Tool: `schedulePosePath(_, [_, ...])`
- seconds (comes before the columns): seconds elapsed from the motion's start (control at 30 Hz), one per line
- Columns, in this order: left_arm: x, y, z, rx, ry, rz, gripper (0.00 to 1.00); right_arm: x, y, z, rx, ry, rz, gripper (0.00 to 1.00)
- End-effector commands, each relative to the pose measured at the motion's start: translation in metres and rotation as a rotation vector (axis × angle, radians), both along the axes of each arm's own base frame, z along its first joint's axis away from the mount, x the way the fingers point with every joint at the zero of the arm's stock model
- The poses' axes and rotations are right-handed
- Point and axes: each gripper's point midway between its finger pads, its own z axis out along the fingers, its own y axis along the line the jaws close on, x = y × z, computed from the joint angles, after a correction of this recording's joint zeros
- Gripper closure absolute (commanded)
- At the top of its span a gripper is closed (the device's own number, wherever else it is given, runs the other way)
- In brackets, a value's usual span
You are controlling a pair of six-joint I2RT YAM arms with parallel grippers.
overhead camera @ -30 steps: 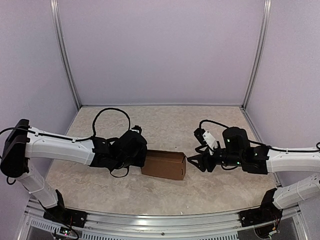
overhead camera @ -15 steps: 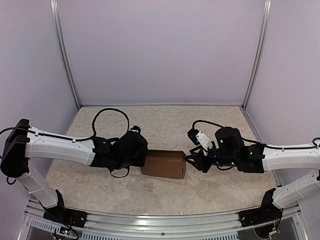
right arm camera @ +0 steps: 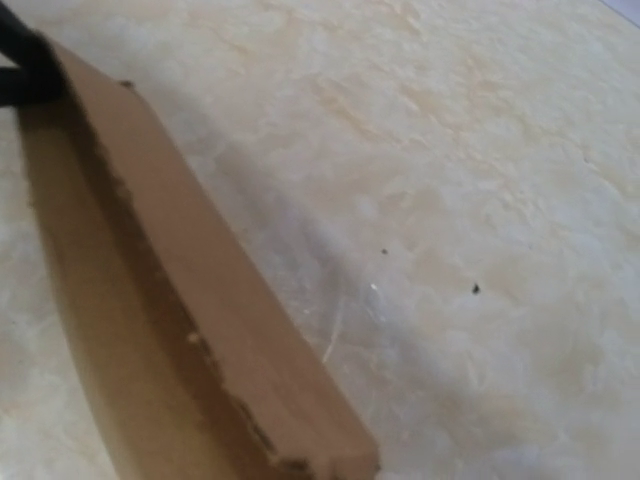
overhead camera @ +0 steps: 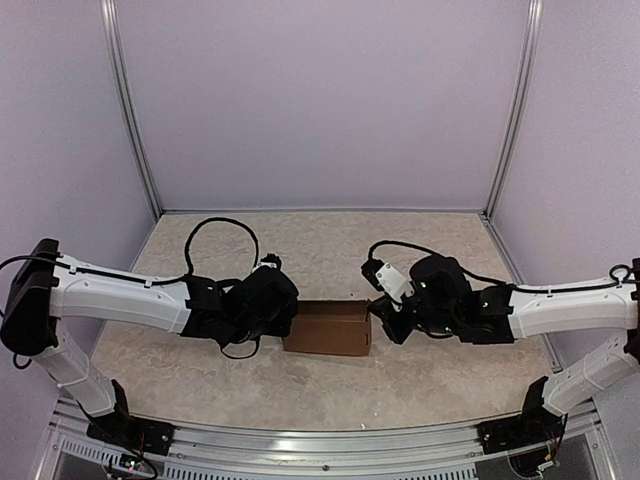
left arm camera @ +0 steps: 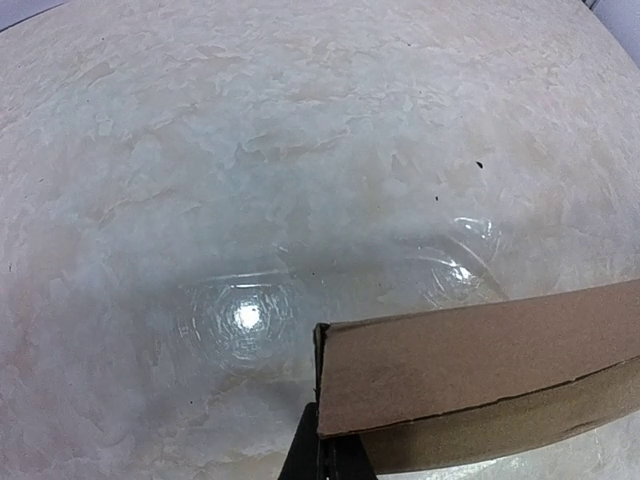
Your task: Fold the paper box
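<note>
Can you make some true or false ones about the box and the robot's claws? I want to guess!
1. The box is brown. True.
2. The box lies between the left claw and the right claw. True.
3. The box is a flat sheet. False: it is folded up into a box shape.
4. The left claw is wide open. False: it is shut, at one end of the box.
5. The table is green. False: it is pale and marbled.
</note>
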Motion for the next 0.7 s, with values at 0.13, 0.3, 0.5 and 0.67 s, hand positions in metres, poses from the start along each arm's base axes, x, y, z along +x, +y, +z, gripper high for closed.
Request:
schedulePosePath(0.13, [-0.016, 0.020, -0.026, 0.137, 0.058, 0.006, 1.00, 0.000, 0.007, -0.004, -0.013, -0.038, -0.032, 1.00])
schedulePosePath(0.3, [-0.011, 0.024, -0.023, 0.148, 0.015, 0.043, 1.00, 0.004, 0.014, -0.005, 0.052, -0.089, -0.071, 1.00])
schedulePosePath(0.5, [-0.004, 0.029, -0.016, 0.165, -0.069, 0.080, 1.00, 0.011, 0.015, -0.010, 0.129, -0.178, -0.117, 1.00])
schedulePosePath(0.67, [-0.002, 0.026, -0.013, 0.171, -0.124, 0.068, 1.00, 0.012, 0.016, -0.013, 0.146, -0.251, -0.136, 1.00])
